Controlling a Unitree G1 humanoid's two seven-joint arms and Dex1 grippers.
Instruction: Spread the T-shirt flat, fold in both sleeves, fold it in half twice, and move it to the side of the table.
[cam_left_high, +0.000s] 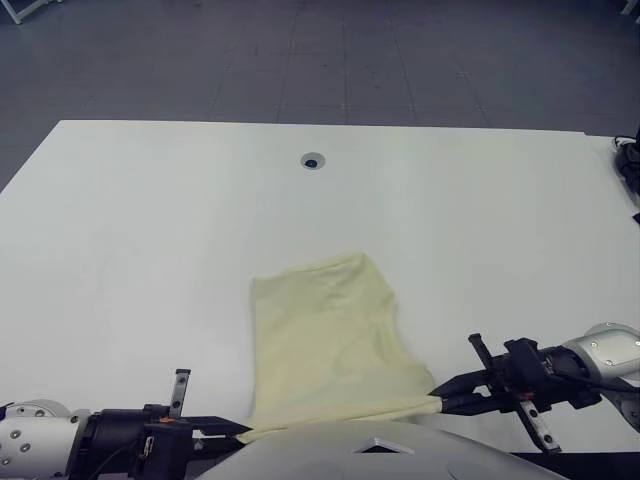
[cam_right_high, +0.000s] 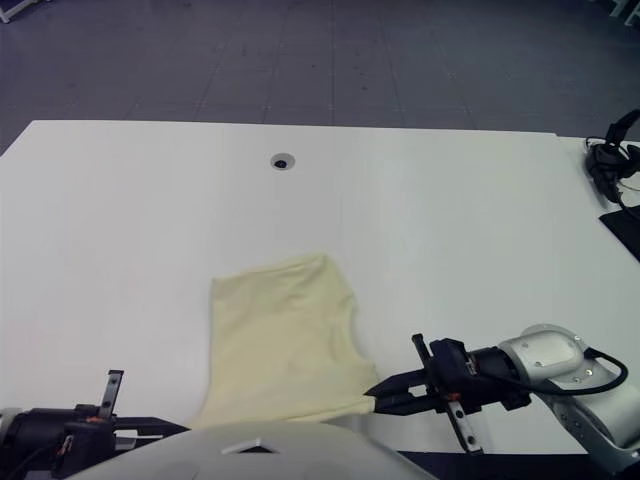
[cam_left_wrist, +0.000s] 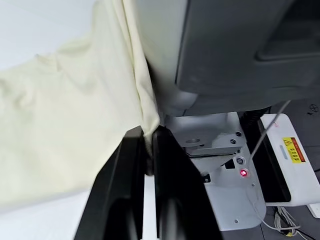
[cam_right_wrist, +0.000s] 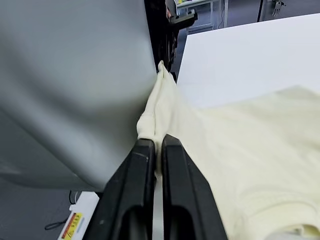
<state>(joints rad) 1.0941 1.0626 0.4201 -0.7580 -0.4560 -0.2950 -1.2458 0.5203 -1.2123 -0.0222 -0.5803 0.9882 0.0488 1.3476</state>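
At the frame's bottom edge, the left gripper (cam_left_high: 236, 432) and right gripper (cam_left_high: 438, 401) each pinch tight a near corner of the pale yellow T-shirt (cam_left_high: 325, 335), which lies lower centre on the white table (cam_left_high: 150, 220). Uneven pulling could skew the fold or let a corner slip. Its long axis runs up-frame, narrower end farthest.

a round grommet (cam_left_high: 313, 161) and, far right, tangled black cables (cam_right_high: 606, 160).

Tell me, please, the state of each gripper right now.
Left gripper: shut on the T-shirt, at its near left corner.
Right gripper: shut on the T-shirt, at its near right corner.
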